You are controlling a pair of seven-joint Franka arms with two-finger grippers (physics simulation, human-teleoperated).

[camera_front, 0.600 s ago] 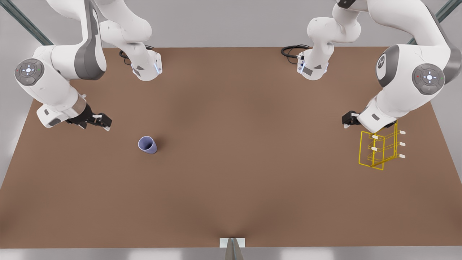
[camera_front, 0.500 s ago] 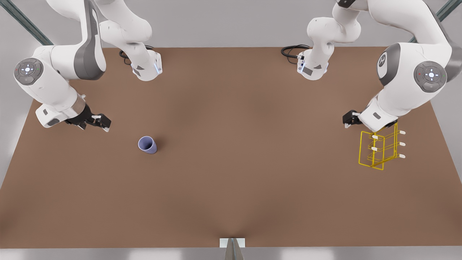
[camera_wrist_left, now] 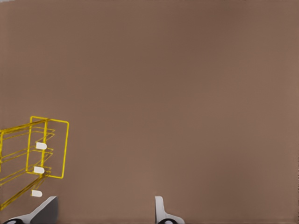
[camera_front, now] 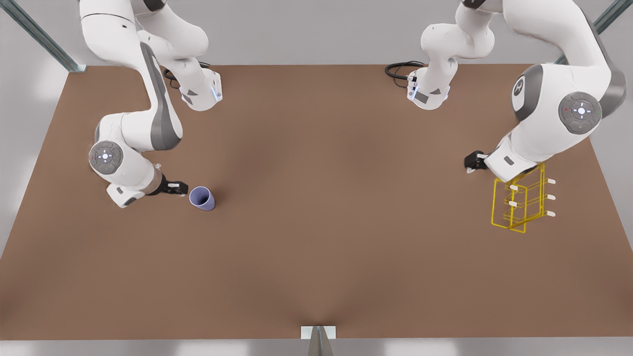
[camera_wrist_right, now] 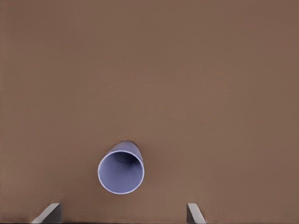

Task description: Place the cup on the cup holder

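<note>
The lavender-blue cup (camera_front: 202,198) sits on the brown table at the front view's left, and the right wrist view looks into its open mouth (camera_wrist_right: 121,168). My right gripper (camera_front: 179,188) is right next to its rim, on the front view's left of it. This gripper (camera_wrist_right: 122,213) is open, with the cup just ahead of its fingertips and not between them. The yellow wire cup holder (camera_front: 513,203) with white-tipped pegs stands at the front view's right. My left gripper (camera_front: 470,163) hovers open beside the cup holder (camera_wrist_left: 41,146), holding nothing (camera_wrist_left: 103,210).
The two arm bases (camera_front: 200,91) (camera_front: 428,94) and a black cable (camera_front: 400,69) are at the far table edge. A small white bracket (camera_front: 318,332) sits at the near edge. Bare brown table (camera_front: 346,198) stretches between cup and holder.
My right arm has swung in and down toward the cup, so its gripper is now beside the rim. The left gripper has shifted slightly. Cup and holder have not moved.
</note>
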